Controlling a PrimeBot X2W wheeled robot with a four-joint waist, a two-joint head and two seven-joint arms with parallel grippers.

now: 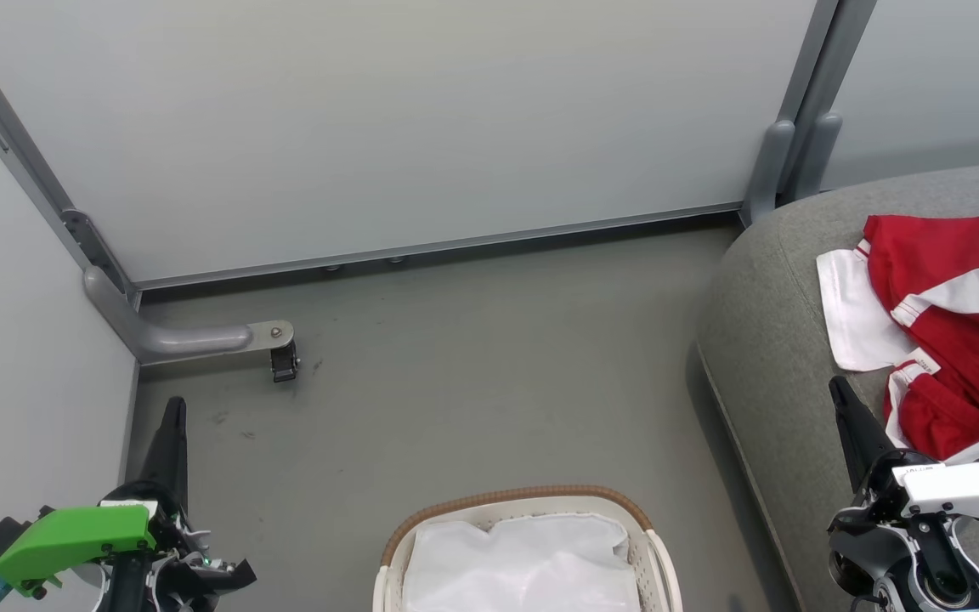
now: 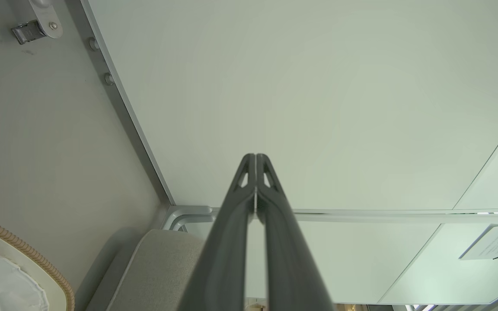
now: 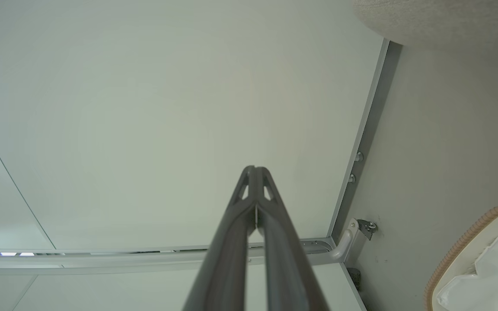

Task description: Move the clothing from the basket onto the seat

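Red clothing (image 1: 957, 340) with white stripes and panels lies crumpled on the grey seat (image 1: 778, 323) at the right of the head view. The white basket (image 1: 532, 552) with its brown woven rim (image 1: 523, 495) stands on the floor at bottom centre, showing just its plain white lining (image 1: 523, 565). My left gripper (image 1: 175, 406) is at the lower left, shut and empty, its tips pressed together (image 2: 255, 156). My right gripper (image 1: 836, 384) rises at the lower right beside the clothing, also shut with nothing held (image 3: 254, 168).
Pale partition walls (image 1: 387, 127) enclose the grey floor (image 1: 472, 382). A metal foot with a small caster (image 1: 284, 364) juts from the left corner. A grey post (image 1: 774, 170) stands behind the seat. The basket's rim shows in both wrist views (image 2: 28, 255) (image 3: 461, 246).
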